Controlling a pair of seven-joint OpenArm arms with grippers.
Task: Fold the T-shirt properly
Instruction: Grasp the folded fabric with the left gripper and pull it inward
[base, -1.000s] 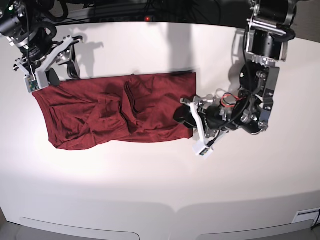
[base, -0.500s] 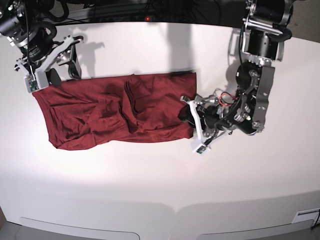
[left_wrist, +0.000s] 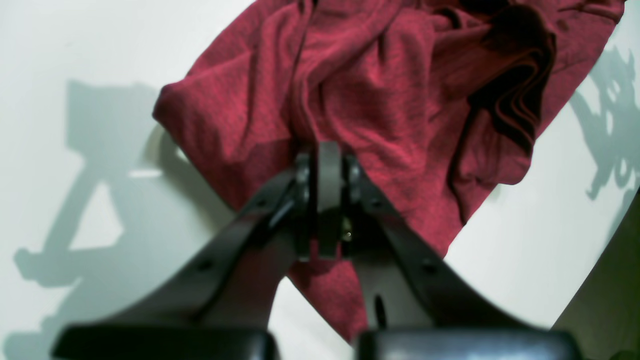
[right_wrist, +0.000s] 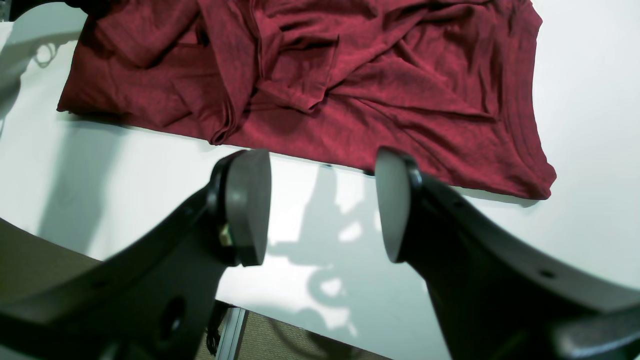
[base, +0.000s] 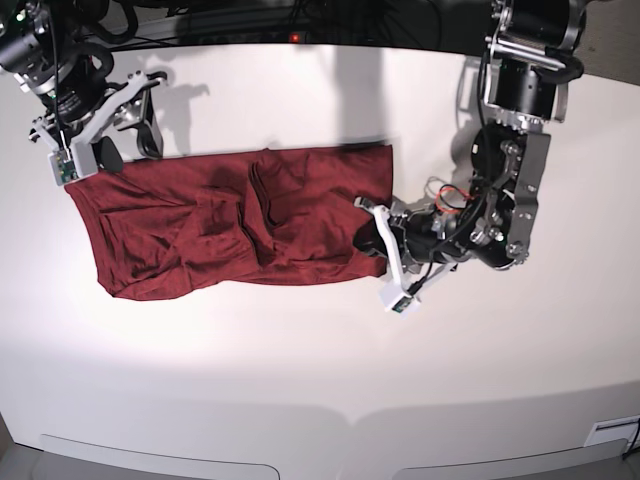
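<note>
The dark red T-shirt (base: 230, 225) lies crumpled and partly folded on the white table (base: 320, 380), stretched from left to right. My left gripper (base: 372, 240) lies low at the shirt's right edge, near its front corner. In the left wrist view the left gripper (left_wrist: 327, 167) is shut, with a fold of the T-shirt (left_wrist: 380, 90) pinched between its fingers. My right gripper (base: 128, 148) hovers at the shirt's far left corner. In the right wrist view the right gripper (right_wrist: 320, 205) is open over bare table, holding nothing, just short of the T-shirt (right_wrist: 325, 75).
Dark cables and gear (base: 230, 20) run along the table's far edge. The table's front rim (base: 350, 420) curves along the bottom of the base view. The left arm's body and wiring (base: 500, 220) stand to the right of the shirt.
My left gripper has closed on the shirt's right edge, where it stood open before, and it has slid slightly to the left. The right arm has not moved.
</note>
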